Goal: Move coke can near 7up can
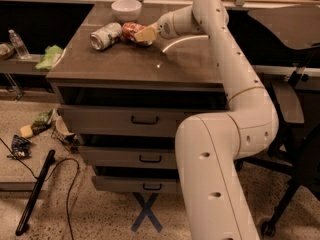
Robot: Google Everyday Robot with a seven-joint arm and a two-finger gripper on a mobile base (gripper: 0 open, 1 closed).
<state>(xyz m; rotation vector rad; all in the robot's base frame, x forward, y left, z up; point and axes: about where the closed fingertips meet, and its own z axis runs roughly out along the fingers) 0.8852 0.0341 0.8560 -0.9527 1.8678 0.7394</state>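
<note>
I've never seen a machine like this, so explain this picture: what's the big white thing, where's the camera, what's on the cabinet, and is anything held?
The big white thing is a robot arm, the machine's right one. One camera looks down at the scene; its mounting cannot be seen. The tool at the arm's end is over the grey-brown drawer cabinet's top and holds nothing, its fingers opening at a small red soda can. Close beside it, a pale silver-green soda can lies on its side. Behind them sits a round white bowl.
</note>
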